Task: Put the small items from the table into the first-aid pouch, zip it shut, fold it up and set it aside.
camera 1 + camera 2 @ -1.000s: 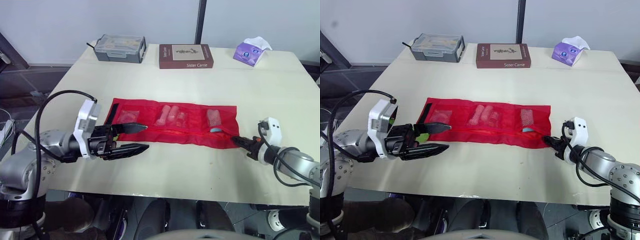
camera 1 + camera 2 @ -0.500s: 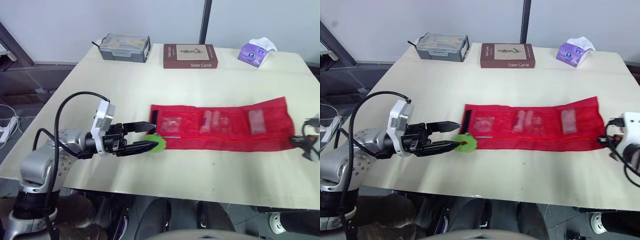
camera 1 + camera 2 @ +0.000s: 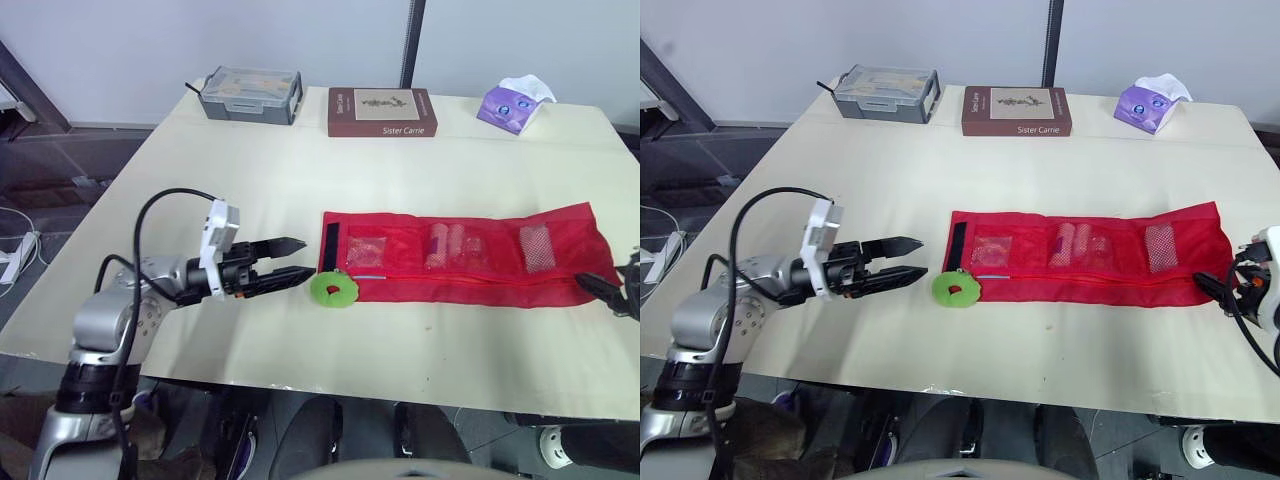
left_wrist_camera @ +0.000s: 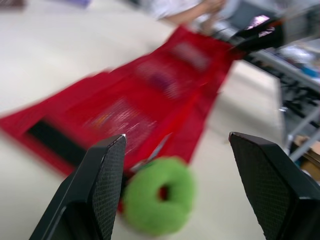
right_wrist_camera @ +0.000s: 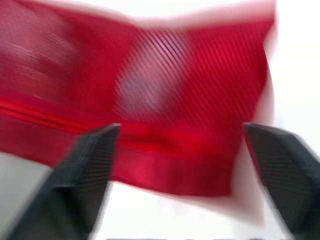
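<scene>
The left gripper (image 3: 300, 257) is hovering, jaws spread and empty; the green ring (image 3: 334, 288) is lying on the table (image 3: 250, 170) just beyond its fingertips, against the left end of the red pouch (image 3: 460, 255), whose long axis is running left-right; the right gripper (image 3: 1215, 287), jaws also spread, is sitting at the pouch's far end.

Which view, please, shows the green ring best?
Left eye view: the green ring lies whole at the left end of the red pouch. Right eye view matches; left wrist view shows it ahead of the open left pincer.
</scene>
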Controlling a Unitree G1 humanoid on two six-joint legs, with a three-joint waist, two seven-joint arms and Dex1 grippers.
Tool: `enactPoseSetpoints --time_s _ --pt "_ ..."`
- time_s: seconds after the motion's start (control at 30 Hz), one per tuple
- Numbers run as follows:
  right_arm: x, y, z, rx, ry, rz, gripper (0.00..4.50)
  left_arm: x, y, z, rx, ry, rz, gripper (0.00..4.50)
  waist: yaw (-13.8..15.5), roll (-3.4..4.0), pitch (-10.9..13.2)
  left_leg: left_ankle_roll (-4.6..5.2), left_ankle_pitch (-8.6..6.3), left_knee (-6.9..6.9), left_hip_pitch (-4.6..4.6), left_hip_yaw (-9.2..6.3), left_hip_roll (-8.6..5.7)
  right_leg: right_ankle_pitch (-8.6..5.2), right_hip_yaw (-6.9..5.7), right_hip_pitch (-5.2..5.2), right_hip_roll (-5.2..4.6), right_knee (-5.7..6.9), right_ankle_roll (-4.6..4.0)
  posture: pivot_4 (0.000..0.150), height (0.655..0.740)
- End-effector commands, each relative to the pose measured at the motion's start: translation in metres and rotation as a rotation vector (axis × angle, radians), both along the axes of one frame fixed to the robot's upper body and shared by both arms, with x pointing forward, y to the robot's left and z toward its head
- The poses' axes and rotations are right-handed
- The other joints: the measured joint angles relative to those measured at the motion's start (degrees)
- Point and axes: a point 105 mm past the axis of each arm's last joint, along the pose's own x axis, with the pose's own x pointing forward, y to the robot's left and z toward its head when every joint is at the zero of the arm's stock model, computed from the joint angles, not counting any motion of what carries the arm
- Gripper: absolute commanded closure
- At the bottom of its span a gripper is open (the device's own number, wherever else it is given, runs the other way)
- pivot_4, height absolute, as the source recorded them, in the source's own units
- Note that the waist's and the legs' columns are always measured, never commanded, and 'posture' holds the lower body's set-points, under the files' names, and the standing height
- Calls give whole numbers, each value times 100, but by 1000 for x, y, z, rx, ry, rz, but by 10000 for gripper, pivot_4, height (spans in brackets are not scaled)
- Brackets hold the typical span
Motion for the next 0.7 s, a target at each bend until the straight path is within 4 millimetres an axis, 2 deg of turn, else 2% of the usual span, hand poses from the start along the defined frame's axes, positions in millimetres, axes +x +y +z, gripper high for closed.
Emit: enactPoseSetpoints --time_s 0.03,0.17,0.2,0.33,0.4,0.5,0.7 --pt "-19 43 41 -39 -192 274 547 18 -3 -9 12 103 82 9735 -4 -9 0 0 0 1 0 -5 1 0 -4 3 1 0 1 1500 7400" --pt "-33 88 56 -40 -269 515 547 37 -12 -22 -2 270 169 9735 -20 -19 4 0 0 2 2 -11 3 4 -7 6 3 0 -4 1500 7400" --pt "-34 90 55 -53 -277 539 547 40 -20 -24 -9 301 175 9735 -12 -21 4 0 0 3 1 -11 2 7 -7 6 2 1 -10 1500 7400" --pt "-40 129 51 -54 -266 698 547 52 -22 -28 -26 445 263 9735 -11 -34 6 -1 1 6 -3 -21 -3 12 -16 8 -6 0 -17 1500 7400" --pt "-40 133 53 -49 -272 728 547 50 -26 -24 -33 476 257 9735 -18 -34 7 -3 2 5 -2 -21 -2 12 -17 6 -7 2 -18 1500 7400" --pt "-41 136 50 -27 -268 750 547 45 -16 -16 -50 534 277 9735 -12 -36 8 -4 2 5 -2 -26 -2 12 -20 7 -10 3 -19 1500 7400" --pt "-46 141 43 -43 -260 794 547 29 0 -36 24 628 328 9735 -8 -36 8 -6 3 4 -1 -27 -3 12 -21 7 -14 3 -20 1500 7400"
